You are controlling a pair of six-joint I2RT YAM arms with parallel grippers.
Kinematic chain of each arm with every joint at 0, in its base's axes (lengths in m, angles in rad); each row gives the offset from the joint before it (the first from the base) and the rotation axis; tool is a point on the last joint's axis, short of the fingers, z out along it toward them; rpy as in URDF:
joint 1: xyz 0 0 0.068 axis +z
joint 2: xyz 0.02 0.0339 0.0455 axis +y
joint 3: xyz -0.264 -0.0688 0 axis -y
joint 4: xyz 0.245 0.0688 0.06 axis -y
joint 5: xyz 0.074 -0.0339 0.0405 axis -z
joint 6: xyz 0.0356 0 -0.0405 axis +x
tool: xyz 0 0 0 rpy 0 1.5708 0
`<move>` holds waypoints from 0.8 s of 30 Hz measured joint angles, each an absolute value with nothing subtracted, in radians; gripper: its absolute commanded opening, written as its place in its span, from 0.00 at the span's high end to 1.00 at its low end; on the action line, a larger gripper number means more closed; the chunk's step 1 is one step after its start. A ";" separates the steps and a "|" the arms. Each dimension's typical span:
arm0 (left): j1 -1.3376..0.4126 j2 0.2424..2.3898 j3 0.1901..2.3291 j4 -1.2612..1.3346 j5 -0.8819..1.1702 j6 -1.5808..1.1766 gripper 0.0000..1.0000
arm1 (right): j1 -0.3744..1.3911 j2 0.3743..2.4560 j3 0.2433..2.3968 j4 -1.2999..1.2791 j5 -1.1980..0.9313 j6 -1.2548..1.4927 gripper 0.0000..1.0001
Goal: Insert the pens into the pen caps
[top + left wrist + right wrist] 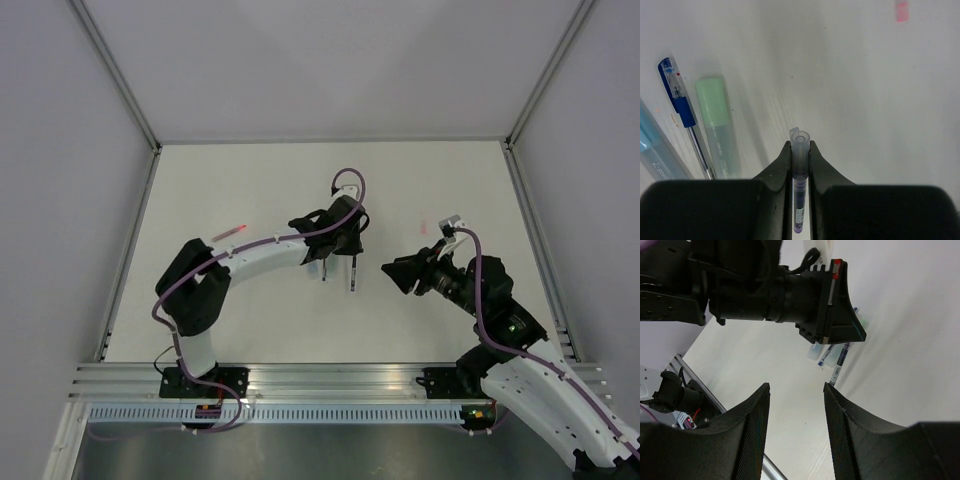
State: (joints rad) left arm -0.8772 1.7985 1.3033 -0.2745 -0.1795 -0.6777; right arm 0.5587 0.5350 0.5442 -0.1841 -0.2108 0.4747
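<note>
**A:** What has the left claw [800, 145] got?

**B:** It's pinched tight on the purple pen [799, 200]. The barrel runs back between the fingers, and a pale, see-through tube end [800, 139] pokes out just past the tips. I cannot tell whether that is a cap seated on the pen or the pen's own end.

**A:** And the right claw [795, 390]?

**B:** Spread wide with nothing in it, above the bench [260, 320], facing the left one from a little way off.

**A:** Where's everything else?

**B:** On the bench just beside the held pen lie a blue pen [684, 105], a green cap [714, 107] next to it, and a pale-blue cap [655, 155] at the picture's edge. A pink cap [901, 11] sits well apart on the far side. A red pen [230, 232] lies off to the left, also well apart.

**A:** So which step is this?

**B:** I'd judge it the mating stage for the purple pen. One claw has a pen, the other holds no cap.

**A:** And next?

**B:** Probably the right claw has to fetch a cap, and the pink looks nearest to it. It should grip the cap with the mouth left clear, then line the bore up with the pen's tip. The pen is thin and the mouth narrow, so a slight tilt could jam it — slow and straight, I'd say
</note>
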 measured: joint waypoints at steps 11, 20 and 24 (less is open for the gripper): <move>-0.843 2.055 1.494 -0.348 -0.193 -0.641 0.98 | 0.559 0.533 0.544 -0.232 -0.184 0.465 0.47; -0.799 2.092 1.515 -0.393 -0.202 -0.640 0.74 | 0.559 0.526 0.544 -0.250 -0.180 0.455 0.47; -0.795 2.100 1.515 -0.400 -0.200 -0.638 0.70 | 0.559 0.527 0.544 -0.252 -0.173 0.448 0.47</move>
State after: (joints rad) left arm -0.7948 2.0998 1.5154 -0.4000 -0.2001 -0.6384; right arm 0.5587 0.5274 0.5442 -0.2523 -0.1734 0.4480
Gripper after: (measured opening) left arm 0.289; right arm 0.534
